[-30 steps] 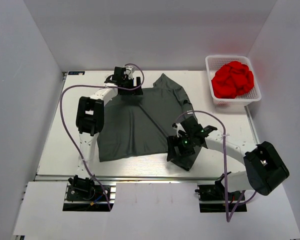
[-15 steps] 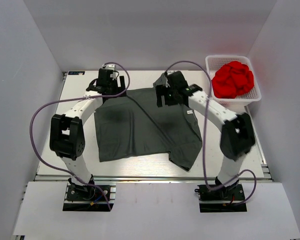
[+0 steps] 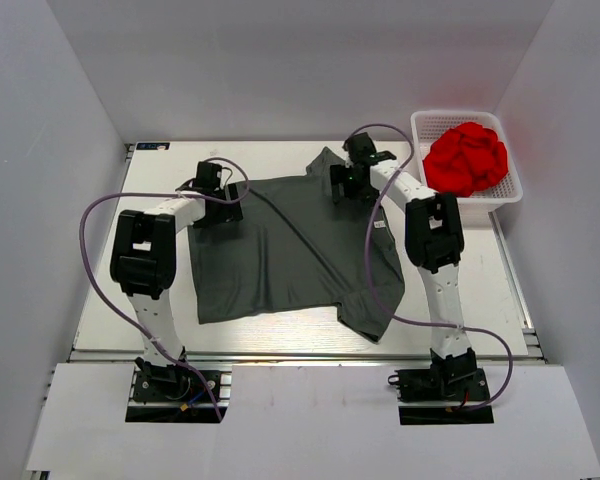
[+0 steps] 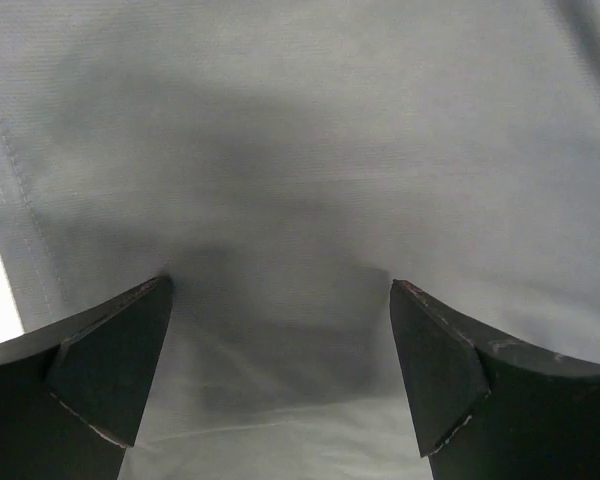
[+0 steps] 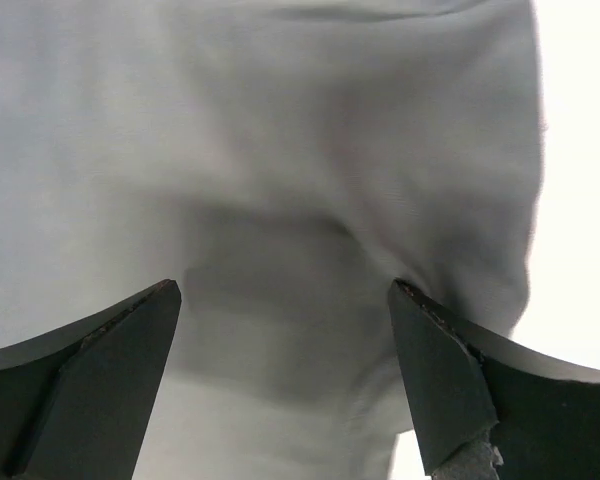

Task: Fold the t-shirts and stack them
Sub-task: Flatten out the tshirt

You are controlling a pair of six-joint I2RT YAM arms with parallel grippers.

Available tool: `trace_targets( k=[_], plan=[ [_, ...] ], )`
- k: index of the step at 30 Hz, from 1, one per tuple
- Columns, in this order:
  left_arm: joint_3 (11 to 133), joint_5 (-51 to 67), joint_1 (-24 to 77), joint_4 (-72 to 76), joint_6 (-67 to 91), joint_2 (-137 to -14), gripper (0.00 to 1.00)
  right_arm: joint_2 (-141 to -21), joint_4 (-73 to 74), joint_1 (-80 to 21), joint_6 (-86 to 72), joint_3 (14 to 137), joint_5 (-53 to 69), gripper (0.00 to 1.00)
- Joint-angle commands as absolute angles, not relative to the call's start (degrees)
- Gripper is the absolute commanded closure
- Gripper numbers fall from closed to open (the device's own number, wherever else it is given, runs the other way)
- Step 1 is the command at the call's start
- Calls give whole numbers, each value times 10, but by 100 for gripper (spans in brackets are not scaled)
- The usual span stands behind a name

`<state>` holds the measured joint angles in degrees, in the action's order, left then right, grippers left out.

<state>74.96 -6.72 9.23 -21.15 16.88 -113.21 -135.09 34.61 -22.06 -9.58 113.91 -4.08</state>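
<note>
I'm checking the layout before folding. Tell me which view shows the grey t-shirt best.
The top external view: the whole grey t-shirt shows there, spread on the table. The wrist views show only close patches of its cloth, framed by the open left gripper and right gripper.

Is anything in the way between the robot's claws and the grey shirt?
No, nothing visible is. The left gripper and the right gripper are both open right over the grey t-shirt, near its far edge. Each wrist view shows only cloth between the fingers.
</note>
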Motion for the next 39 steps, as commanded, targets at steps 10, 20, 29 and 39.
trace_targets(
  k=[10,20,29,39],
  plan=[
    [733,-29,68,-201,155,-1121,0,-1369,331,-135,-62,1180,63,10],
    [779,1,68,-188,118,-1064,0,-1250,219,-135,-20,1093,141,10],
    [838,-61,47,-230,156,-1106,0,-1373,262,-136,-13,1233,141,10],
    [938,-16,14,-236,177,-1255,0,-1441,205,-133,-52,1247,142,10]
  ],
)
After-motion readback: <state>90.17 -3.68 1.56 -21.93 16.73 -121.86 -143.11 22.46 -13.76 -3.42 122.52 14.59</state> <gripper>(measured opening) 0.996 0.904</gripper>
